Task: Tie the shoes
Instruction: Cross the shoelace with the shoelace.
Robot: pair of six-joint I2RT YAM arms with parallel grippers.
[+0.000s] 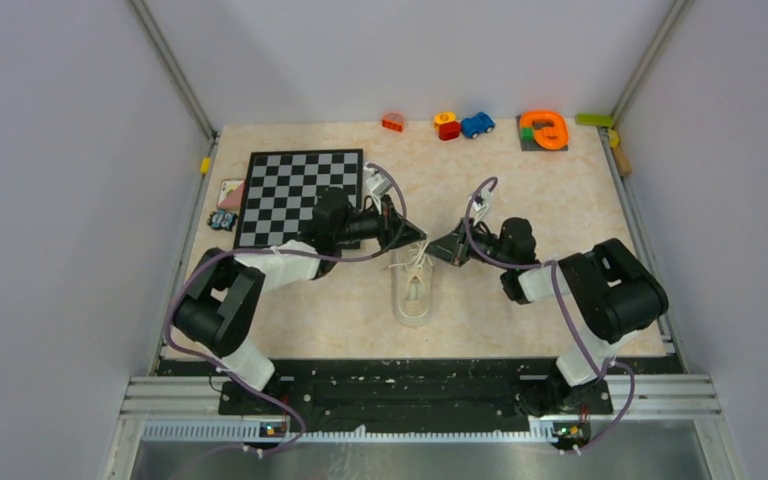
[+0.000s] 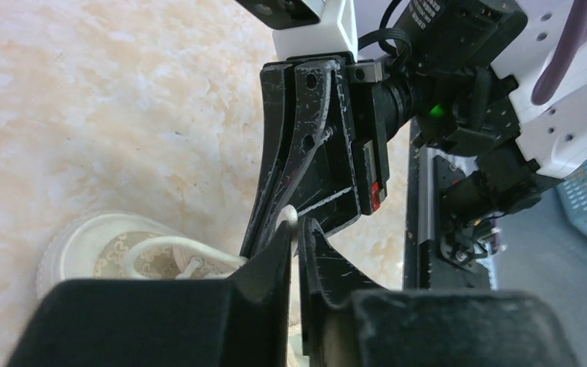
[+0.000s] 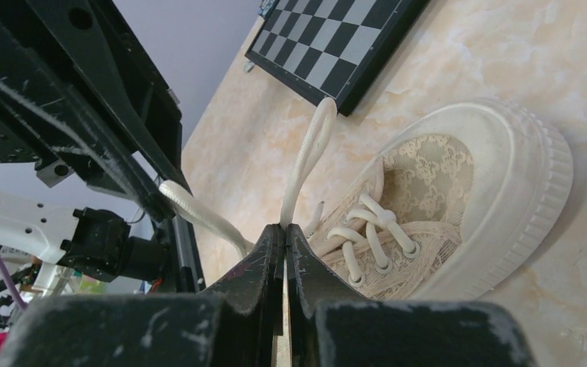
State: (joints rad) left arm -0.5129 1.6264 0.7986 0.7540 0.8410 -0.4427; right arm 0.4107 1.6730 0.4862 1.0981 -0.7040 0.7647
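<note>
A: Right wrist view: right claw clamped on laces?
B: Yes, clamped. Left claw nearly together, nipping a strand, tips just beside the right's.
A: Sneaker?
B: Below and just beyond both claws, sole down on counter.

A single cream low-top sneaker is seen just below the centre of the top view, set upright on its pale sole and aligned with the frame's vertical. In the right wrist view it fills the right half, where a lace-patterned upper and a ribbed rubber rim are shown. Its white laces are untied and drawn up off the eyelets, one strand standing as a narrow loop.
</note>
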